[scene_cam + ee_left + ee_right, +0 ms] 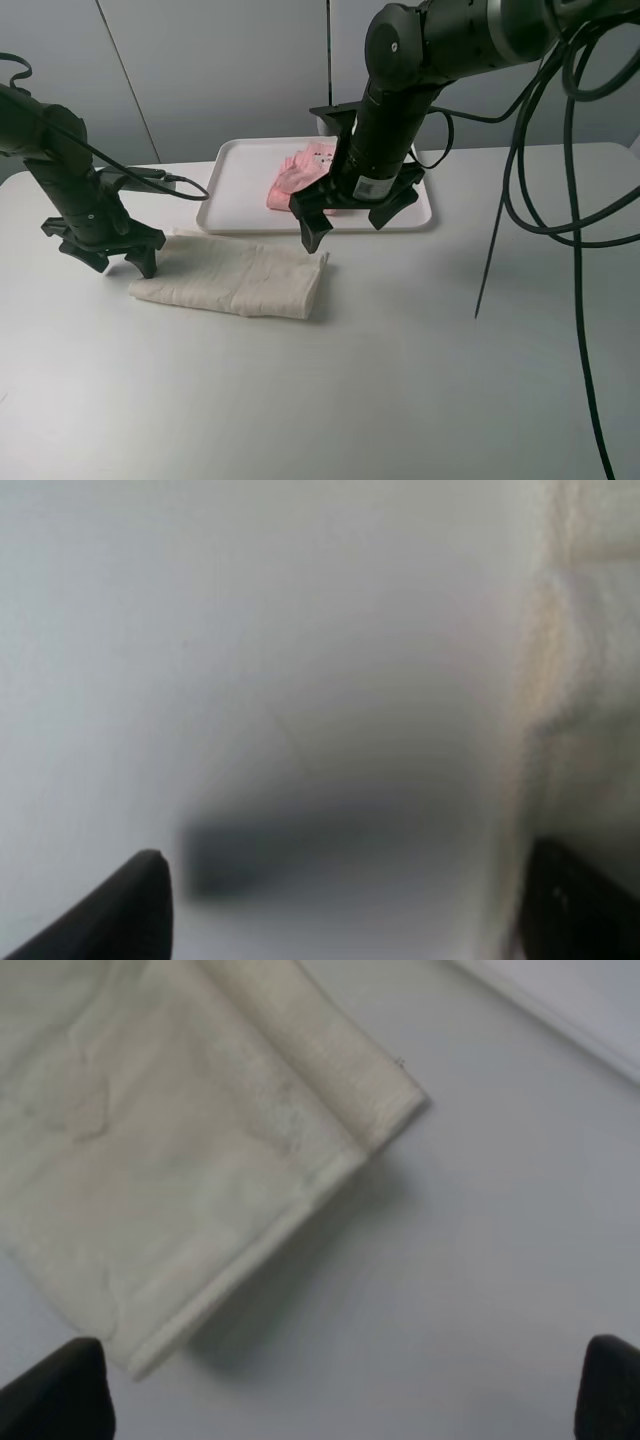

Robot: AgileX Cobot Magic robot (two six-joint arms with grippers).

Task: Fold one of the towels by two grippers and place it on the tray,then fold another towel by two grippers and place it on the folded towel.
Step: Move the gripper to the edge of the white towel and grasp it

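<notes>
Cream terry, soft and light, the cream towel will sag and slip open if you lift it from one point. Take a corner in each claw and pinch through every layer near the hem. It lies on the table at about 7 o'clock from the tray. It seems doubled over, though the blurred left wrist view shows little of its edge. Your left gripper stands spread and empty at the towel's 9 o'clock end. Your right gripper hovers, just as wide and holding nothing, above its 2 o'clock corner. The pink towel sits folded on the tray.
</notes>
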